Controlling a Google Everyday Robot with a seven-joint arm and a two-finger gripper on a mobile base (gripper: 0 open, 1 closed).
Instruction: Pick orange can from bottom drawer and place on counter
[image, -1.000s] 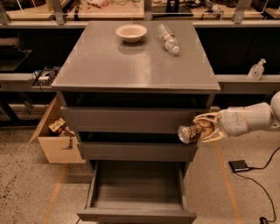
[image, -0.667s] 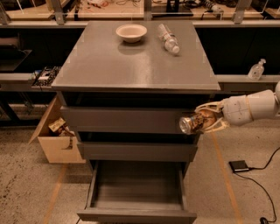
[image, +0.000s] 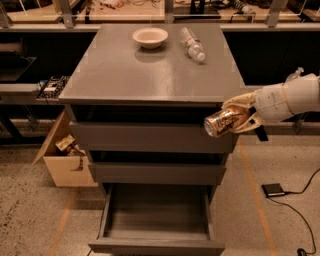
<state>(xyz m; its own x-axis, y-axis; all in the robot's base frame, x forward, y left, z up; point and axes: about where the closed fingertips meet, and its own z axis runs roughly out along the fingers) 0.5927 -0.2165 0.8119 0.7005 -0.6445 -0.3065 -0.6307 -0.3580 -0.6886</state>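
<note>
The orange can lies on its side in the air, silver end pointing left, at the right front corner of the cabinet and just below the level of the counter. My gripper comes in from the right on a white arm and is shut on the can. The bottom drawer is pulled out far below and its dark inside holds nothing that I can see.
A cream bowl and a clear plastic water bottle lie at the back of the counter. An open cardboard box stands on the floor at the left. A black pad with a cable lies on the floor at the right.
The gripper has lifted the can upward and slightly right, from the level of the top drawer's lower edge to just under the counter's edge.
</note>
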